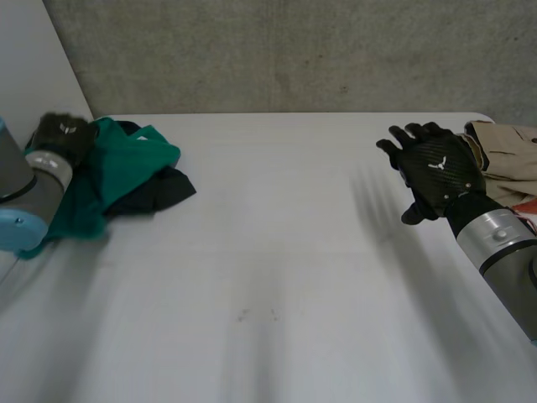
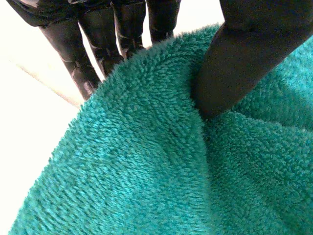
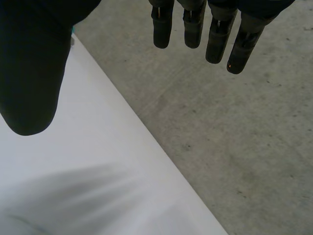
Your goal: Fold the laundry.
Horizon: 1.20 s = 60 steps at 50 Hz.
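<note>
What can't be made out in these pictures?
- Dark garment: head view, mostly under the green towel; type unclear.
- Beige clothes: head view, cut off by the edge, partly behind the right hand.
- Red-and-white item: head view, mostly behind the right arm.

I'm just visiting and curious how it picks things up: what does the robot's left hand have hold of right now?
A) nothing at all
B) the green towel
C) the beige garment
B: the left hand has its thumb dug into the green towel with its fingers behind the fold, pinching it. The beige garment lies over by the right hand, which is open.
</note>
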Available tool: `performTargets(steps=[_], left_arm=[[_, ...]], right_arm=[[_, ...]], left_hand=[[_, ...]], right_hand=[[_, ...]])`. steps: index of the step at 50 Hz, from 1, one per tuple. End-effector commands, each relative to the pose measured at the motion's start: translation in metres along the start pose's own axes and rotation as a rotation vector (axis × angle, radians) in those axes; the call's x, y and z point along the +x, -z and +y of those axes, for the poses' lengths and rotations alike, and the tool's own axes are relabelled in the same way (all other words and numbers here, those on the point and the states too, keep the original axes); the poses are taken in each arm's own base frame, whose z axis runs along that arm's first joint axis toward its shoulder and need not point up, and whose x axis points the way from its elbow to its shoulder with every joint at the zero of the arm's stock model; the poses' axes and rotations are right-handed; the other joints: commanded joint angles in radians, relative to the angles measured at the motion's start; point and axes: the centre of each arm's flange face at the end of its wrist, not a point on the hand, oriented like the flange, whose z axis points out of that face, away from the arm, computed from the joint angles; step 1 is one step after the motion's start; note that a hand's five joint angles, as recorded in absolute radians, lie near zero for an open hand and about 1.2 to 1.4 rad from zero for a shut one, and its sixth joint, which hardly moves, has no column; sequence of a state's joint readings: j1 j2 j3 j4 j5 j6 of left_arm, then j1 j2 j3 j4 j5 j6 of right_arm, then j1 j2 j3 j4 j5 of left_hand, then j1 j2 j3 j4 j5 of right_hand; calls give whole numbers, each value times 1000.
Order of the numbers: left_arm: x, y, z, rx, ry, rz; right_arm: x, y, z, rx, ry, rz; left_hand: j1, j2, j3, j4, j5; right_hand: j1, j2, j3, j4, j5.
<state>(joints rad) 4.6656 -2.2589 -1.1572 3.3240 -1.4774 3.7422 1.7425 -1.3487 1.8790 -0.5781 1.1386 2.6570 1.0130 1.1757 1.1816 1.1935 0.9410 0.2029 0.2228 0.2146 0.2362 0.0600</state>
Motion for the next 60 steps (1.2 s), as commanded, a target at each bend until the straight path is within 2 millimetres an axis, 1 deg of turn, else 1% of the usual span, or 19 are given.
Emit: performTargets(steps=[1, 3, 6, 7, 10, 14, 17, 20, 21, 24, 27, 28, 29, 35, 39, 46, 53, 58, 60], left_arm=[[26, 65, -107, 224, 162, 76], [48, 94, -132, 278, 211, 156], [73, 121, -145, 302, 232, 251], [95, 140, -147, 305, 225, 329], [133, 170, -141, 294, 201, 477], [165, 184, -123, 253, 141, 565], [173, 183, -114, 223, 134, 589], [190, 201, -108, 210, 130, 671], [200, 217, -111, 224, 154, 750], [213, 241, -114, 249, 203, 879], [210, 260, -127, 313, 274, 975], [203, 261, -135, 356, 295, 969], [199, 258, -139, 377, 305, 947], [163, 214, -140, 375, 334, 715], [128, 185, -129, 302, 349, 521], [99, 171, -102, 141, 315, 442], [95, 165, -87, 75, 245, 442], [122, 143, -73, 74, 204, 519], [128, 134, -72, 81, 198, 534]], right_arm=[[13, -3, -7, 12, 18, 64], [18, -3, -9, 13, 22, 86], [23, -3, -12, 18, 26, 106], [24, -3, -14, 20, 27, 112], [25, -2, -15, 24, 25, 114], [23, -2, -15, 21, 21, 109], [23, -1, -14, 19, 21, 111], [23, -1, -14, 19, 21, 111], [24, -2, -14, 21, 22, 112], [24, -2, -14, 21, 22, 112], [23, -2, -15, 22, 22, 109], [22, -2, -15, 23, 22, 108], [22, -2, -16, 24, 20, 105], [17, -2, -17, 17, 13, 79], [15, -2, -18, -40, -14, 31], [-6, -13, -17, -130, -79, -145], [-29, -28, -16, -213, -125, -298], [-55, -30, -8, -318, -129, -420], [-55, -31, -6, -326, -125, -415]], left_hand=[[383, 221, 215, 203, 281], [383, 221, 215, 203, 281], [383, 221, 215, 203, 281], [383, 221, 215, 203, 281], [383, 221, 215, 203, 281], [383, 221, 215, 203, 281], [383, 221, 215, 203, 281], [383, 221, 215, 203, 281], [383, 221, 215, 203, 281], [383, 221, 215, 203, 281], [-395, -558, -564, -575, -497], [-708, -871, -877, -889, -811], [-819, -982, -988, -999, -921], [-826, -989, -995, -1006, -928], [-832, -994, -1000, -1012, -934], [-814, -977, -983, -995, -917], [-811, -974, -980, -992, -914], [-794, -956, -962, -974, -896], [-788, -950, -956, -968, -890]], right_hand=[[-28, -48, -40, -62, -60], [-28, -48, -40, -62, -60], [-28, -48, -40, -62, -60], [-28, -48, -40, -62, -60], [-28, -48, -40, -62, -60], [-28, -48, -40, -62, -60], [-28, -48, -40, -62, -60], [-28, -48, -40, -62, -60], [-28, -48, -40, -62, -60], [-28, -48, -40, -62, -60], [-28, -48, -40, -62, -60], [-28, -48, -40, -62, -60], [-28, -48, -40, -62, -60], [-28, -48, -40, -62, -60], [-28, -48, -40, -62, -60], [-28, -48, -40, -62, -60], [-28, -48, -40, -62, -60], [-28, -48, -40, -62, -60], [-28, -48, -40, -62, -60]])
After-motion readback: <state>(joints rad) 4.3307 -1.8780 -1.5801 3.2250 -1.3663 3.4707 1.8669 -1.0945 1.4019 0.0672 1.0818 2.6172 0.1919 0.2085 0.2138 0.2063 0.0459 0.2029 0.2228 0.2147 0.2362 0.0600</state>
